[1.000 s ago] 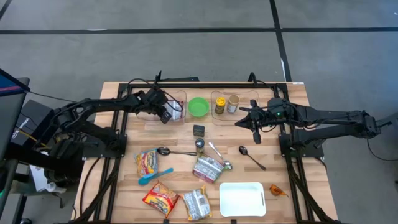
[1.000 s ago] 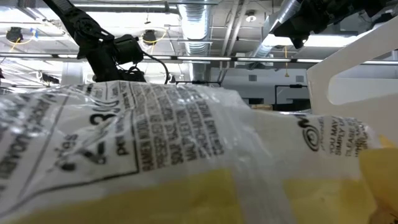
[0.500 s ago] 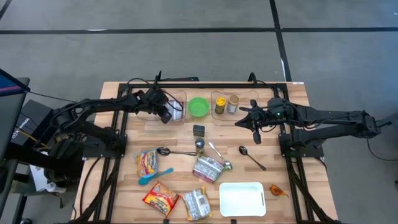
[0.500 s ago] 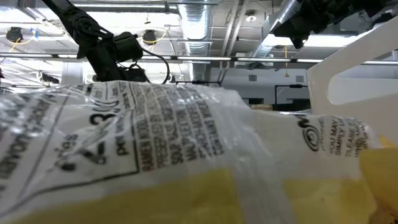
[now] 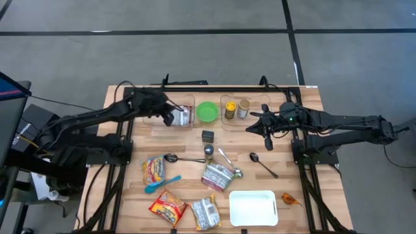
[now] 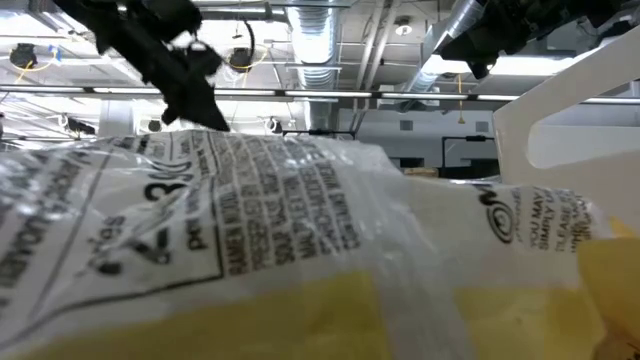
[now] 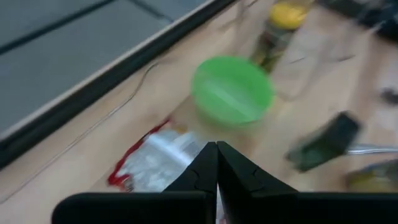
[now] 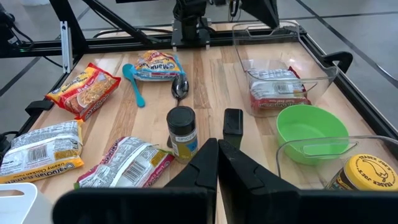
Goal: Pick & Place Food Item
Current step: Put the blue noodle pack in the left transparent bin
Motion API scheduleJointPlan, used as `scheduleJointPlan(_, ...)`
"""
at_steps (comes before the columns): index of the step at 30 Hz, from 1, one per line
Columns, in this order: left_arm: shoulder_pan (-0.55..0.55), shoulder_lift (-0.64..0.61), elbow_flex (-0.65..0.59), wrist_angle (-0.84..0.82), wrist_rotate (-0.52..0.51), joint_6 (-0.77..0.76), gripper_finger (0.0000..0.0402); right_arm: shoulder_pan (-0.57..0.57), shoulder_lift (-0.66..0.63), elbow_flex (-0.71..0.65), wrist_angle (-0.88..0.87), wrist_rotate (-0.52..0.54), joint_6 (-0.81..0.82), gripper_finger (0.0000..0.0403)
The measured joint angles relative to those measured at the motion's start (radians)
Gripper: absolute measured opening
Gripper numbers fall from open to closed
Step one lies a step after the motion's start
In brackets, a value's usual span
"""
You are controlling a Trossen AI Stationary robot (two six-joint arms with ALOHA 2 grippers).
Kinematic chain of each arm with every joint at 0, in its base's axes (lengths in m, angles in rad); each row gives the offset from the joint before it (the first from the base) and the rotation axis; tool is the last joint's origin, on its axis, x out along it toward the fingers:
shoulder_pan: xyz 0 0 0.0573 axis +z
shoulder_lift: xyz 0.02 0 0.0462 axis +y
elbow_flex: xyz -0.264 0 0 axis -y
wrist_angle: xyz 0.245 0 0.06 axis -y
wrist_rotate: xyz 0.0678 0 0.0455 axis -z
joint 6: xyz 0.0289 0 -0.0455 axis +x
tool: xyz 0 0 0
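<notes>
Left gripper (image 7: 216, 163): fingers pressed together, empty, above my noodle packet (image 7: 155, 158), which lies in the clear bin (image 8: 283, 59) beside the green bowl (image 7: 231, 90). Right gripper (image 8: 217, 160): fingers together, empty, hovering mid-table.

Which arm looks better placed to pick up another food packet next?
Probably the left: its tool sits on the packets' side of the table, nearer the yellow packet. The right tool waits farther away.

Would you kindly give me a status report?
Left gripper shut, above noodle packet in clear bin. Right gripper shut, idle. Nothing blocking.
</notes>
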Motion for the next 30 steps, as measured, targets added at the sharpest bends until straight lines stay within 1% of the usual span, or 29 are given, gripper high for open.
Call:
scheduleJointPlan(6,-0.137,-0.13,0.0,-0.006,0.029,-0.102,0.0,0.0,0.0,0.0,0.0,0.0,0.0,0.0005)
scheduleJointPlan(12,-0.324,-0.19,0.0,-0.048,0.031,-0.178,0.0,0.0,0.0,0.0,-0.005,0.0,0.0,0.0005)
scheduleJointPlan(17,-0.521,-0.19,0.0,-0.049,0.031,-0.228,0.0,0.0,0.0,0.0,-0.011,0.0,0.0,0.0005)
scheduleJointPlan(23,-0.76,-0.163,0.0,-0.036,0.031,-0.231,0.0,0.0,0.0,0.0,-0.016,0.0,0.0,0.0005)
scheduleJointPlan(26,-0.859,-0.143,0.0,-0.036,0.029,-0.235,0.0,0.0,0.0,0.0,-0.017,0.0,0.0,0.0005)
scheduleJointPlan(30,-0.967,-0.111,0.0,-0.036,-0.021,-0.3,0.0,0.0,0.0,0.0,-0.019,0.0,-0.002,0.0005)
